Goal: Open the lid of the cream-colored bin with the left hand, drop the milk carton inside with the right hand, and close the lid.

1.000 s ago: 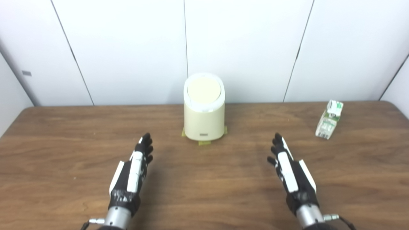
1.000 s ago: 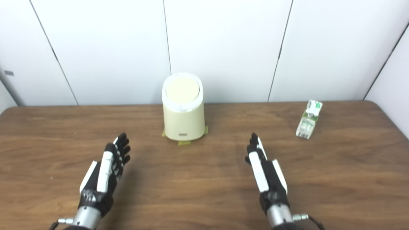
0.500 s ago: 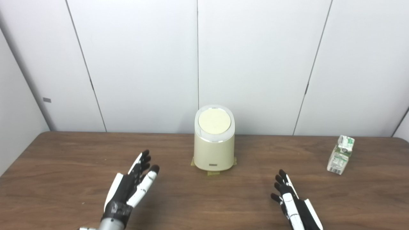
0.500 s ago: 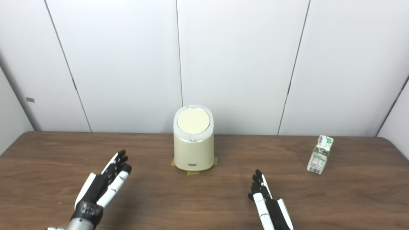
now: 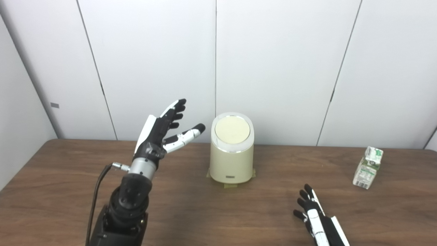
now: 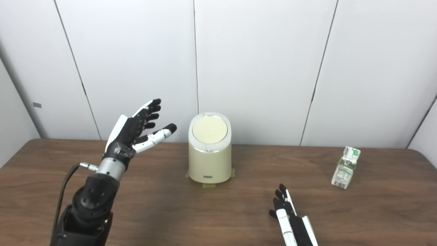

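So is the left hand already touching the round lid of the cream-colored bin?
No, the left hand is raised, open, beside the bin, clear of its closed lid.

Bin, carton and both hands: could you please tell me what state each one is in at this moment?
Cream-colored bin: upright on the table, taped at its base.
Lid: closed, untouched.
Milk carton: standing at the table's far right, tilted in view, not held.
Left hand: raised beside the bin, open, holding nothing.
Right hand: low over the table, open, empty.
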Robot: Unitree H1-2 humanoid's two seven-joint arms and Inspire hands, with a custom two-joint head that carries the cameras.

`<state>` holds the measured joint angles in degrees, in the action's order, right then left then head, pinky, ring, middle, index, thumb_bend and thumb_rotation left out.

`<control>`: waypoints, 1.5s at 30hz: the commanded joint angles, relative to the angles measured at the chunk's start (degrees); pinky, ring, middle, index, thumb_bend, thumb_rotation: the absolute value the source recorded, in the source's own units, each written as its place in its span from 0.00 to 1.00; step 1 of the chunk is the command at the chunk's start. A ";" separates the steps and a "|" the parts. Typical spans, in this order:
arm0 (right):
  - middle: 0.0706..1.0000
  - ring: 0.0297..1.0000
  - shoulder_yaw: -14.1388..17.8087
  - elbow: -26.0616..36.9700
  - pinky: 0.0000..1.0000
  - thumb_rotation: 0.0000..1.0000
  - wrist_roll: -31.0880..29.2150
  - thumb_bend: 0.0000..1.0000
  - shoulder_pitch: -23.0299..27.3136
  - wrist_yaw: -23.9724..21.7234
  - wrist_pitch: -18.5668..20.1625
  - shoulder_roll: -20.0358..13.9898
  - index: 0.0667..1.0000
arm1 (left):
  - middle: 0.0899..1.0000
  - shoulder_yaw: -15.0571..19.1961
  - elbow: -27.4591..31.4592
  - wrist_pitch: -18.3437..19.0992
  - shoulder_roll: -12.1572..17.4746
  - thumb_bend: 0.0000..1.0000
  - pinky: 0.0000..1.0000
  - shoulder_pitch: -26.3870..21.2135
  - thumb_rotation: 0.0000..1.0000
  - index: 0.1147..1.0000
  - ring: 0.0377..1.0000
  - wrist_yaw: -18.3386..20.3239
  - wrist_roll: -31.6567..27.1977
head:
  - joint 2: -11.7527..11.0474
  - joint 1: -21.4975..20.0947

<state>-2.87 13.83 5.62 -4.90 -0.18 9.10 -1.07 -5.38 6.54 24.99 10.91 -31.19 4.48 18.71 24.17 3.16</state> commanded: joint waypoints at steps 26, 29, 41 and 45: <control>0.97 0.94 -0.55 3.06 0.83 1.00 -0.26 0.59 -0.36 0.47 -0.68 1.18 1.00 | 0.91 -13.15 -29.92 -6.18 -1.02 0.88 0.75 -22.29 0.13 0.89 0.87 -2.09 12.36 | 1.67 -1.21; 0.96 0.93 -0.31 3.28 0.80 1.00 -0.77 0.59 -0.36 0.55 -0.43 1.41 1.00 | 0.90 -13.92 -32.08 -6.75 -1.13 0.87 0.75 -22.42 0.12 0.89 0.88 -3.01 13.72 | 1.85 -1.31; 0.97 0.94 2.23 3.20 0.79 1.00 -7.56 0.64 -0.09 -0.61 -2.12 1.16 1.00 | 0.89 -20.49 -33.94 -7.34 1.43 0.89 0.76 -21.28 0.05 0.88 0.86 -2.78 21.76 | 2.55 -1.56; 0.97 0.95 2.71 2.56 0.80 1.00 -9.92 0.64 -0.12 -0.83 -3.71 1.45 1.00 | 0.90 -22.66 -34.61 -8.51 2.36 0.90 0.78 -21.01 0.01 0.89 0.86 -2.68 24.59 | 2.61 -1.45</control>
<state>-0.16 15.10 -3.39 -5.24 -0.27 8.33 -0.35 -26.96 -27.88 17.01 12.19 -50.39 1.56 40.95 26.72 1.67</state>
